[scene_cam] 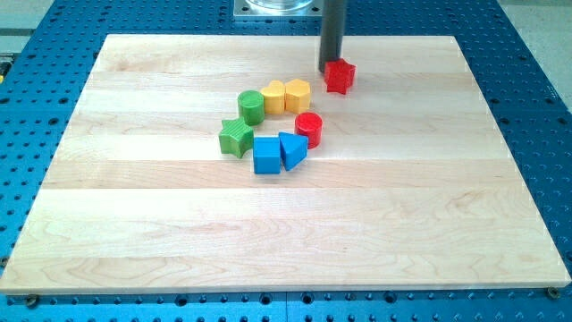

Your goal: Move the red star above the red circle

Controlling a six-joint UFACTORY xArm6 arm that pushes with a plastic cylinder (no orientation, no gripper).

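On the wooden worktop [179, 233], nearest the view's bottom sit the blue cube [266, 155] and blue triangle [291, 148], with the green star [236, 137] to their left. Just beyond is the red circle [308, 129], then the green cylinder [251, 106] and two yellow blocks [286, 95]. Farthest, the red star [340, 76] lies up-right of the circle, my tip [328, 70] touching its left edge; there is no pincer.

My tip [327, 70] touched red star [340, 76] at its left edge, near worktop [134, 224] top. Red circle [308, 128] sat well below star, beside blue triangle [291, 149] and blue square [266, 155]. Green star [236, 137], green circle [251, 106], two yellow blocks [286, 95] clustered at left.
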